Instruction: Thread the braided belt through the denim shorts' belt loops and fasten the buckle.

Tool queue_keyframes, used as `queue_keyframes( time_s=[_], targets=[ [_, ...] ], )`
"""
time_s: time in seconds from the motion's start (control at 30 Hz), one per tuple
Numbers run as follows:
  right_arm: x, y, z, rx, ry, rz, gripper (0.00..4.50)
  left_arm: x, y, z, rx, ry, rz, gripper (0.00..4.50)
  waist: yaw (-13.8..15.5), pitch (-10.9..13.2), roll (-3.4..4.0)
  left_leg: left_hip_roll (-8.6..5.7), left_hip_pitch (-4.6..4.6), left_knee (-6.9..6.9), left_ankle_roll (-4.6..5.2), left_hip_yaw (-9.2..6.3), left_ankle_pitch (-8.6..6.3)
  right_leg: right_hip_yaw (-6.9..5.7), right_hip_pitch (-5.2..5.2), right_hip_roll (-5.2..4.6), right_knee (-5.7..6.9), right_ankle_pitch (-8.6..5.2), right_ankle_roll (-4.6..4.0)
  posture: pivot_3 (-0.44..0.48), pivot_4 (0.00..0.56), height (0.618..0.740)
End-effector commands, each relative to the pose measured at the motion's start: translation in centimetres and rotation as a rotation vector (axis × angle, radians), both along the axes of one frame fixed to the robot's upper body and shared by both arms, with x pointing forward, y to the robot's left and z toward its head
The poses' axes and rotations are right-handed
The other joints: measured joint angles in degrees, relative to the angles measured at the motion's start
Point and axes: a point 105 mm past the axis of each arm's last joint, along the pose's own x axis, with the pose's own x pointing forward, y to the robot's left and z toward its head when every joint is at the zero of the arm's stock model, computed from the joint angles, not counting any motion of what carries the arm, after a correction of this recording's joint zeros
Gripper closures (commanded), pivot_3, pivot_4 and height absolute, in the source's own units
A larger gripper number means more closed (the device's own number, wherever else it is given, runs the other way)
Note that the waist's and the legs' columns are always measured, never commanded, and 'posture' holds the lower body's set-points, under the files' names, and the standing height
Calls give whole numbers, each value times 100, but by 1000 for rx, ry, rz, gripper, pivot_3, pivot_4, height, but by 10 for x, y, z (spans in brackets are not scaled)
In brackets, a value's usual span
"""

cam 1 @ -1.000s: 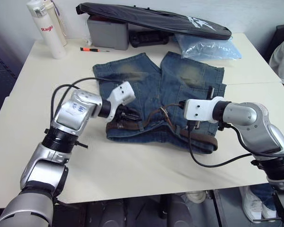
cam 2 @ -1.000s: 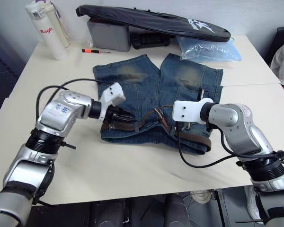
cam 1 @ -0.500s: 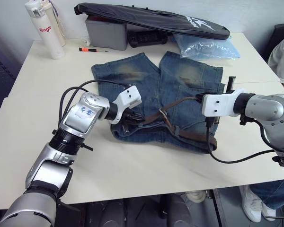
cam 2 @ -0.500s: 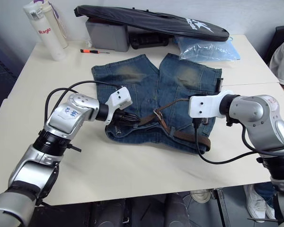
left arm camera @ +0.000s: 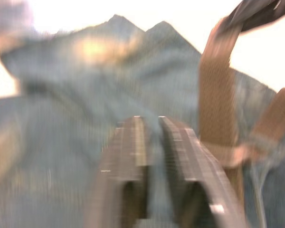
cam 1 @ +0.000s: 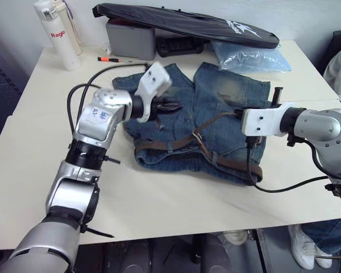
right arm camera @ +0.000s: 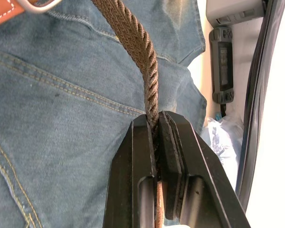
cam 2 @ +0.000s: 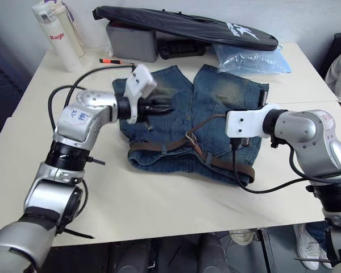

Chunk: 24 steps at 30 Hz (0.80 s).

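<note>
Right tool (right arm camera: pixel 156 124): pressed together on the braided belt (cam 1: pixel 207 122), pinching the strap near its free end over the right side of the shorts.
Left tool (cam 2: pixel 159 107): fingers (left arm camera: pixel 133 142) partly open with nothing between them, lifted above the shorts' left leg.
Tabletop (cam 1: pixel 159 199): one, cream, carrying everything.
Denim shorts (cam 1: pixel 216 96): one pair, faded blue with yellowish worn patches on both legs, lying in the middle of the tabletop, waistband toward the near edge, left side bunched under the left tool.
Black bag (cam 1: pixel 187 23): one, long and flat, along the far edge, resting on a grey case (cam 1: pixel 129 40).
Plastic bag (cam 1: pixel 250 57): one, pale blue, far right of the shorts.
Bottles (cam 1: pixel 54 34): two, white, standing at the far left corner.
Braided belt: one, dark brown and woven, running along the waistband and rising in a line to the right tool.
Belt loops (cam 2: pixel 163 149): a few seen along the waistband with the strap under them; exact count unclear.
Screwdriver (cam 1: pixel 112 59): one, orange-handled, beside the grey case.
Buckle (right arm camera: pixel 35 4): one silver ring, on the shorts.
</note>
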Motion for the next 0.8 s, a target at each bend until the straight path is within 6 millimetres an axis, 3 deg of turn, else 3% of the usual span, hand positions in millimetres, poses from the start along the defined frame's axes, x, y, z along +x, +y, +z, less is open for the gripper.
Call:
queue_keyframes(
  time_s=[0.03, 0.1, 0.13, 0.37, 0.77, 0.8],
  targets=[
    [-2, 4, 15, 8, -48, 3, 4500, -11, -21, 15, 8, -66, -68, 940, -2, 0, 0, 0, 0, 0, 0, 0, 0, 0, 0, 0, 1, 0, 0, 0, 150, 740],
    [-2, 4, 14, 16, -46, -3, 4500, -11, -33, 12, 28, -76, -78, 71, -2, 0, 0, 0, 1, -1, 0, 0, 0, 0, 0, 0, 0, 0, 0, 0, 150, 740],
    [-2, 5, 14, 19, -44, -5, 4500, -9, -37, 10, 43, -90, -65, 9, -2, 0, 0, 0, 1, -1, 0, 0, 0, 0, 0, 0, 0, 0, 0, 0, 150, 740],
    [-5, 6, 12, 43, -37, -18, 4500, 15, -40, -13, 128, -37, 60, 9, 2, 0, 0, 0, 1, -1, 0, 0, 0, 0, 0, 0, -1, 0, 0, 0, 150, 740],
    [-6, 5, 12, 67, -39, -36, 4500, 14, -56, -13, 136, -87, 25, 9, 45, 0, 0, -1, 1, -2, 0, 0, 0, 0, 0, 0, -2, 0, 0, 0, 150, 740],
    [-6, 5, 12, 69, -38, -37, 4500, 16, -55, -13, 136, -102, 40, 261, 48, 0, 0, -1, 0, -2, 0, 0, 0, 0, 0, 0, -2, 0, 0, 0, 150, 740]
  ],
)
